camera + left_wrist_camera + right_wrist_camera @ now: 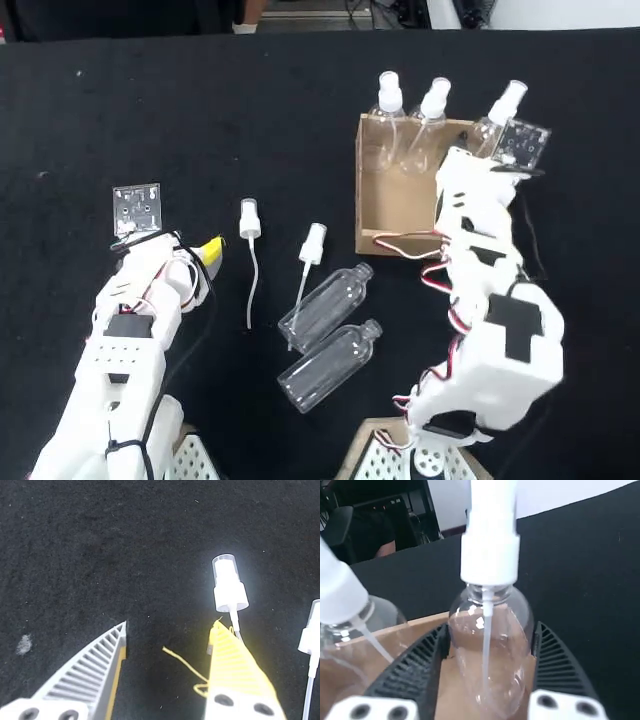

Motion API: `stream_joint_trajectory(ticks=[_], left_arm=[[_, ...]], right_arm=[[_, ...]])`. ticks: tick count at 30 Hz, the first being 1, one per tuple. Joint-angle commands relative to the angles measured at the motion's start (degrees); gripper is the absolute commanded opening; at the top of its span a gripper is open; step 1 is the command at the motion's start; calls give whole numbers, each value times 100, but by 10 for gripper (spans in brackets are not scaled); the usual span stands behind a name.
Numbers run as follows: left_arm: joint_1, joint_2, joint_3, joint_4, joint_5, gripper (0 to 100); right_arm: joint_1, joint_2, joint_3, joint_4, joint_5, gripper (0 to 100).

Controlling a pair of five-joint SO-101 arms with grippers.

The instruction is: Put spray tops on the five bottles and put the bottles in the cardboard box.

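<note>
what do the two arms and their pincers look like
Both arms are blocky white segments with black servo faces and loose red and white cables. The left arm ends in a left pincer with one yellow finger and one white ribbed finger. The right pincer on the right arm has two black ribbed fingers on white bases.

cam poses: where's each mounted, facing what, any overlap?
High view: fixed above, looking down at the table; both arms show.
Left wrist view: on the left arm, facing down past the open left gripper at a spray top.
Right wrist view: on the right arm, facing the capped bottle between the part-open right fingers, at the cardboard box.
Shared: that spray top and capped bottle also appear from above.
</note>
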Motion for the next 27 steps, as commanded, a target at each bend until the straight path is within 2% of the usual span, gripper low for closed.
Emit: stream_joint_trajectory(ticks=[1, 12, 27], left_arm=[[57, -53, -66, -114, -44, 259], [57, -70, -57, -114, -44, 259], [66, -62, -57, -114, -44, 259]], right_arm=[[9, -585, 4, 334, -44, 223], [-18, -734, 198, 387, -18, 220], [-35, -2088, 1235, 387, -18, 219]])
